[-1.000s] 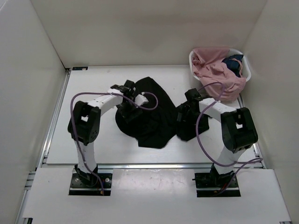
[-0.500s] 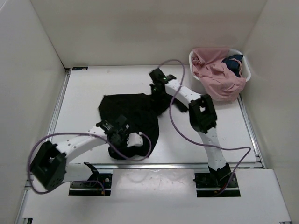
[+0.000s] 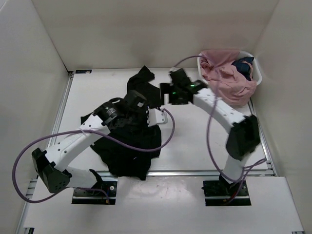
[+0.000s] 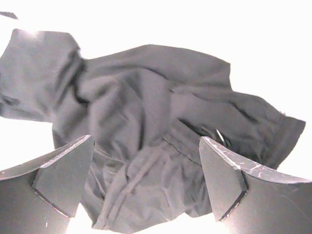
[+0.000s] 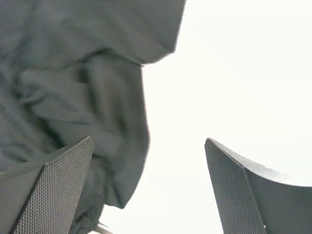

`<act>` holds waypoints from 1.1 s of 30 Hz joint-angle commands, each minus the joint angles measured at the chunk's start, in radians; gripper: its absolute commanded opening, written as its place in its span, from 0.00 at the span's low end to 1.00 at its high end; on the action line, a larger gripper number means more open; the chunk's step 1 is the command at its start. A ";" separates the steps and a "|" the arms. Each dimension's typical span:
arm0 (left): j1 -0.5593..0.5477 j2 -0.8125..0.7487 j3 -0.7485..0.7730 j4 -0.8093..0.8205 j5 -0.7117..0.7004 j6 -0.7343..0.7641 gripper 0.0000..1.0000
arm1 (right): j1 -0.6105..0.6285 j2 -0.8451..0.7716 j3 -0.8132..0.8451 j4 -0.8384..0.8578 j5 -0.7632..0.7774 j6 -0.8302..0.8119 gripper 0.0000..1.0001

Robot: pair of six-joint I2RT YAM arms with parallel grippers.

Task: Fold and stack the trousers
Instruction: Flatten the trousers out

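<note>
Since the earlier frames, the trousers (image 3: 131, 146) had shifted into a crumpled heap running from the far middle of the table (image 3: 97, 87) to its near edge. The left gripper (image 3: 136, 105) had swung up from the near edge to hang over them.

Both grippers stood wide open and held nothing. The right gripper (image 3: 165, 93) hovered just beside the heap's far right edge.

No fold was visible and no leg was laid out. Spreading, folding and stacking all appeared to remain.

The overhead view alone showed the basket (image 3: 258, 73) with a pink garment (image 3: 224, 80) and a blue garment (image 3: 243, 66). The left wrist view showed heavy creasing in the trousers (image 4: 146, 97) below the left gripper (image 4: 145, 140). The right wrist view showed the trousers (image 5: 73, 73) ending between the open fingers of the right gripper (image 5: 148, 141), with bare table beyond.
</note>
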State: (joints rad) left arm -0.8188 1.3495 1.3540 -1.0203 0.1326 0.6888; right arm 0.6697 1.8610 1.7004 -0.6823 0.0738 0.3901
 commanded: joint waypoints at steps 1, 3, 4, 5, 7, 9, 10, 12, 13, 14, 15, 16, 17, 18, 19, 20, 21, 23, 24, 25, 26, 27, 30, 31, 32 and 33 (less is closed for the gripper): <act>0.064 -0.039 0.039 -0.031 0.027 -0.063 1.00 | -0.105 -0.184 -0.234 0.026 0.098 0.156 0.99; 0.178 -0.052 -0.043 0.089 -0.036 -0.081 1.00 | -0.105 -0.242 -0.350 0.062 0.054 0.202 0.99; 0.220 -0.041 -0.071 0.130 -0.054 -0.081 1.00 | -0.093 -0.253 -0.401 0.101 0.031 0.213 0.99; 0.260 -0.023 -0.094 0.169 -0.068 -0.081 1.00 | -0.063 -0.253 -0.477 0.116 0.011 0.222 0.99; 0.361 0.092 -0.108 0.238 -0.093 -0.118 1.00 | -0.021 -0.263 -0.524 0.148 -0.034 0.236 0.99; 0.429 0.190 -0.073 0.270 -0.093 -0.187 1.00 | 0.048 -0.263 -0.571 0.184 -0.072 0.266 0.99; 0.495 0.286 -0.020 0.281 -0.093 -0.207 1.00 | 0.069 -0.263 -0.584 0.207 -0.089 0.277 0.99; 0.550 0.368 0.035 0.313 -0.083 -0.242 1.00 | 0.123 -0.229 -0.608 0.271 -0.135 0.300 0.99; 0.585 0.432 0.081 0.325 -0.094 -0.251 1.00 | 0.136 -0.212 -0.608 0.283 -0.135 0.300 0.99; 0.598 0.463 0.101 0.334 -0.106 -0.252 1.00 | 0.145 -0.169 -0.608 0.283 -0.135 0.300 0.99; 0.598 0.491 0.118 0.348 -0.123 -0.252 1.00 | 0.145 -0.145 -0.608 0.283 -0.146 0.311 0.99; 0.613 0.519 0.129 0.348 -0.170 -0.252 1.00 | 0.145 -0.122 -0.590 0.271 -0.160 0.311 0.98; 0.630 0.566 0.140 0.357 -0.185 -0.252 1.00 | 0.145 -0.080 -0.579 0.271 -0.172 0.311 0.96; 0.641 0.586 0.149 0.358 -0.185 -0.252 1.00 | 0.145 -0.062 -0.570 0.300 -0.198 0.311 0.90; 0.653 0.602 0.149 0.358 -0.185 -0.252 0.97 | 0.145 -0.045 -0.570 0.332 -0.231 0.322 0.88; 0.674 0.614 0.136 0.358 -0.185 -0.252 0.88 | 0.145 -0.005 -0.570 0.361 -0.267 0.322 0.85; 0.685 0.626 0.135 0.358 -0.185 -0.252 0.71 | 0.134 0.019 -0.549 0.362 -0.302 0.322 0.74; 0.714 0.611 0.087 0.358 -0.162 -0.252 0.51 | 0.107 0.070 -0.536 0.331 -0.302 0.342 0.51; 0.725 0.600 0.071 0.358 -0.147 -0.252 0.41 | 0.091 0.079 -0.536 0.352 -0.322 0.357 0.29; 0.737 0.590 0.056 0.358 -0.136 -0.252 0.30 | 0.050 0.079 -0.576 0.381 -0.344 0.375 0.19; 0.748 0.577 0.042 0.358 -0.136 -0.252 0.14 | 0.025 0.079 -0.588 0.413 -0.392 0.392 0.10; 0.773 0.548 0.015 0.358 -0.136 -0.252 0.14 | -0.002 0.079 -0.588 0.420 -0.393 0.392 0.03; 0.829 0.455 -0.064 0.358 -0.102 -0.252 0.14 | -0.134 0.113 -0.393 0.298 -0.346 0.270 0.00; 0.839 0.424 -0.088 0.358 -0.102 -0.236 0.14 | -0.197 0.142 -0.310 0.189 -0.272 0.233 0.00; 0.839 0.390 -0.116 0.358 -0.093 -0.226 0.14 | -0.226 0.162 -0.221 0.143 -0.244 0.199 0.00; 0.839 0.322 -0.171 0.347 -0.093 -0.203 0.14 | -0.276 0.185 -0.029 0.100 -0.223 0.146 0.00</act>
State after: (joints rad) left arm 0.0067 1.8618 1.2514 -0.6704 -0.0002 0.4519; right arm 0.5220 2.0205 1.3685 -0.4526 -0.2687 0.6769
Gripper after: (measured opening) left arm 0.142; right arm 0.003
